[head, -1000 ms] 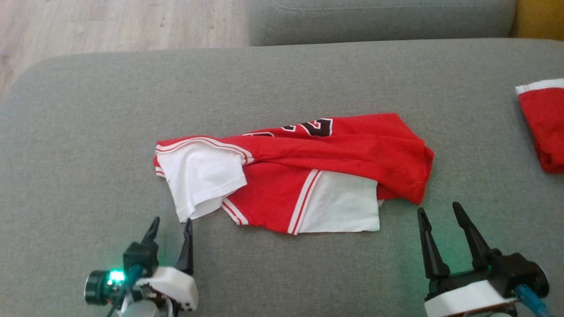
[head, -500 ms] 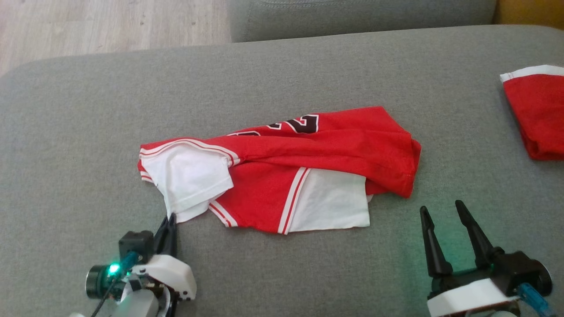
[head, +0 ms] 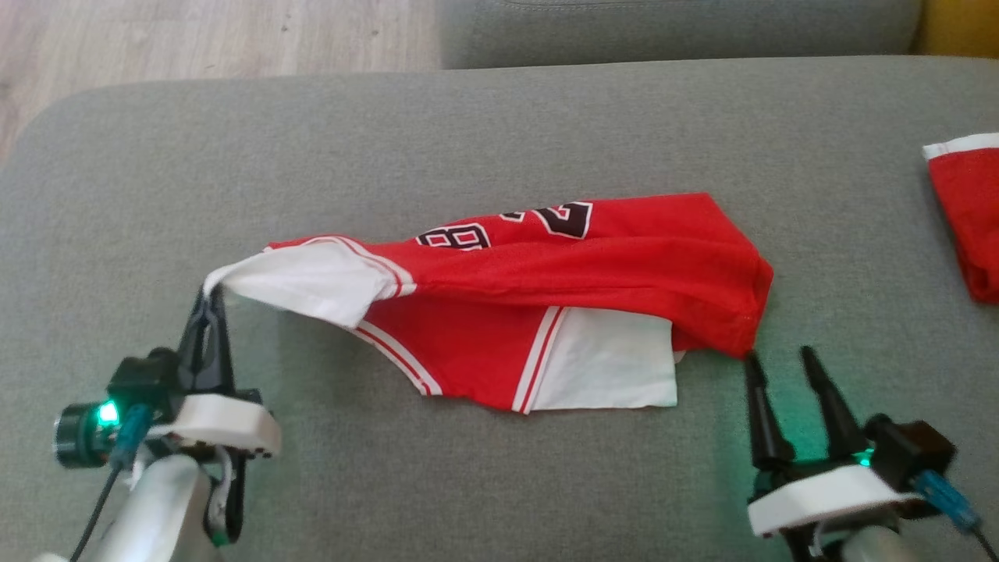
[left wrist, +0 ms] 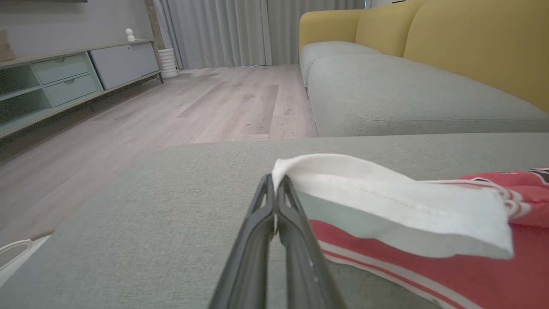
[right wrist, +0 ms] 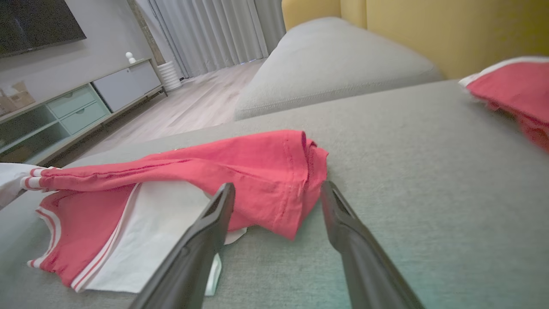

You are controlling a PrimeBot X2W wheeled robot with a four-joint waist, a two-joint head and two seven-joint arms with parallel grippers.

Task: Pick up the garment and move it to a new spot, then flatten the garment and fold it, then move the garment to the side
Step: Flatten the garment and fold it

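The garment [head: 562, 273] is a red jersey with white panels, striped trim and black numbers, lying crumpled on the grey sofa cushion [head: 468, 140]. My left gripper [head: 209, 295] is shut on the tip of its white sleeve [left wrist: 386, 197], which is drawn out to the left and lifted off the cushion. In the left wrist view the two fingers [left wrist: 274, 223] press together with white cloth between their tips. My right gripper [head: 780, 359] stands open just before the garment's red right end [right wrist: 283, 184], its fingers either side of that corner and apart from it.
A second red garment with a white edge [head: 968, 211] lies at the cushion's right border. Another grey cushion [head: 671, 27] and yellow backrests [left wrist: 450, 38] stand behind. Wooden floor [left wrist: 171, 111] and a low cabinet [left wrist: 64, 81] lie beyond the cushion's left end.
My left gripper closed on the white sleeve tip and pulled it left and up, stretching the sleeve out. My right gripper crept closer to the red corner. The camera shifted slightly.
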